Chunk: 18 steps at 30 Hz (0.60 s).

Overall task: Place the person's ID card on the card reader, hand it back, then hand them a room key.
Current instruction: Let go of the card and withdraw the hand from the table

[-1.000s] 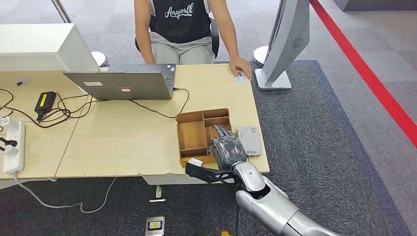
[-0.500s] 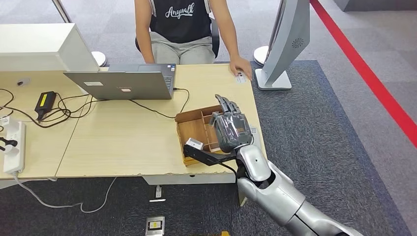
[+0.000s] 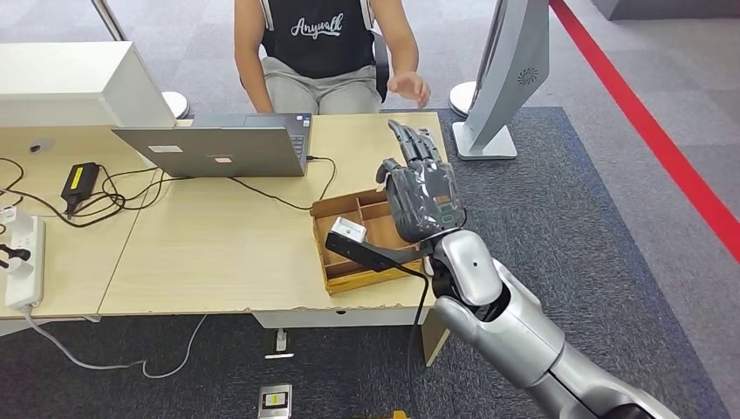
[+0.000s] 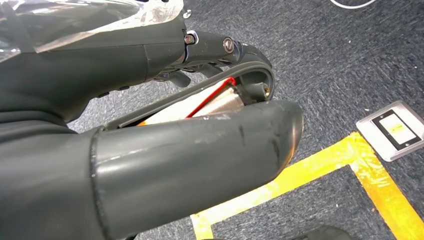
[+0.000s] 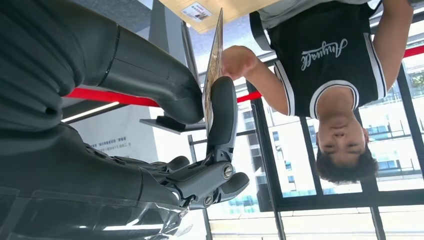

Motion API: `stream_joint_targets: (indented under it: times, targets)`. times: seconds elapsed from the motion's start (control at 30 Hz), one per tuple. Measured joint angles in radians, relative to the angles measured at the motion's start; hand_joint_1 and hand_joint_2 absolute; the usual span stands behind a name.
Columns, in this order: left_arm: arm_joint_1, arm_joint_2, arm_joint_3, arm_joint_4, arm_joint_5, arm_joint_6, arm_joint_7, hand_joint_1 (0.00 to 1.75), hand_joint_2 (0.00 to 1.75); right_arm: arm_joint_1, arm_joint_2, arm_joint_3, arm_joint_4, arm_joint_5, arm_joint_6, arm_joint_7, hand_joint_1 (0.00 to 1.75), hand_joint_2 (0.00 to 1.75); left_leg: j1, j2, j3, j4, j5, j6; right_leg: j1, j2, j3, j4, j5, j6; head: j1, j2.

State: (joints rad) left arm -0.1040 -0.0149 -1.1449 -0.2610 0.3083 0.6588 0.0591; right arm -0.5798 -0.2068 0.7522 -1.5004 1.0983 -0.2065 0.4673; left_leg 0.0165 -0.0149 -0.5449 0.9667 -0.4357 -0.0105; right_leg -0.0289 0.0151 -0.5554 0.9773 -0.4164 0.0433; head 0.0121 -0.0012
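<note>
— Counts first: what is showing?

— One card (image 5: 214, 65), one wooden tray (image 3: 366, 278), one laptop (image 3: 218, 148), and one small printed slip (image 5: 196, 11) lying on the counter (image 3: 218, 253) beyond the fingertips. One person is sitting across, lifting one hand (image 3: 408, 85).

— Who is holding the card?

— The right hand (image 3: 421, 188) is pinching it between thumb and a finger (image 5: 222, 115), up in the air over the tray's far side.

— Which way is it pointing?

— Its long axis is running across the thumb's tip, down towards the counter. It is showing edge-on to the wrist camera, with its far end hanging down, well short of the person's raised hand, not touching it.

— Room to move?

— Open air is lying ahead of the hand, above the counter's far edge. A grey stand (image 3: 510, 78) is rising off to the hand's right, beyond the counter's side edge. The laptop is sitting well to its left.

— And the left hand (image 4: 150, 125)?

— It is hanging over carpet (image 4: 325, 60), fingers curling inward. Whether it is holding anything, I cannot tell.
</note>
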Motion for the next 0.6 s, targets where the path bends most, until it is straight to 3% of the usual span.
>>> stream_joint_targets:
  times: [0.27,0.6]
  targets:
    - [-0.008,0.001,0.003,-0.003,-0.016,-0.003,0.019,0.0,0.0,-0.081,0.002,0.015,0.025,-0.094,0.065,-0.044,1.75,1.75,0.0,0.0,-0.001,0.0,0.0,0.0,0.0,0.0,0.0,0.0,0.0,0.0,0.0,0.0]
    - [-0.016,0.001,0.003,-0.004,-0.023,-0.006,0.028,0.0,0.0,-0.168,0.012,0.04,0.105,-0.121,0.075,-0.059,1.75,1.75,0.0,0.0,-0.002,0.0,0.0,0.0,0.0,0.0,-0.001,0.0,0.0,0.0,0.0,0.0]
